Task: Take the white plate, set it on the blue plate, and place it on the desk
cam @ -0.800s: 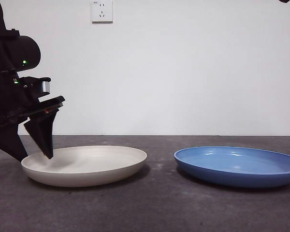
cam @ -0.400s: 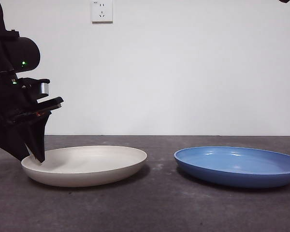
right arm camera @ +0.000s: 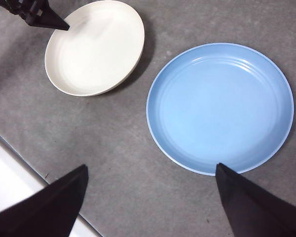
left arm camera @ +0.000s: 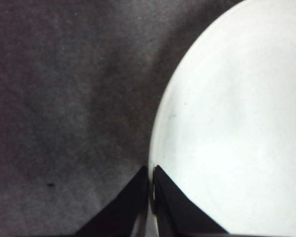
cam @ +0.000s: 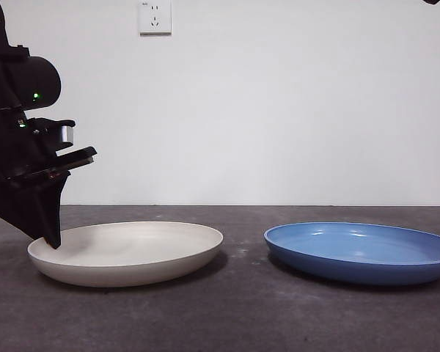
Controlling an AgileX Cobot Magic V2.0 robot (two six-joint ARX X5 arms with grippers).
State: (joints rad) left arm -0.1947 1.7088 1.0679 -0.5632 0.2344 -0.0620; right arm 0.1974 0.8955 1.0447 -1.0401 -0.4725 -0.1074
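While left gripper fingers clamp white plate rim, blue plate sits apart; right fingers spread.

Low front view — wrist views overhead

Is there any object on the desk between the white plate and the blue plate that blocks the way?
Nothing visible does. Only bare desk lies between the white plate and the blue plate. The left gripper is shut on the white plate's rim; the right gripper hangs open above.
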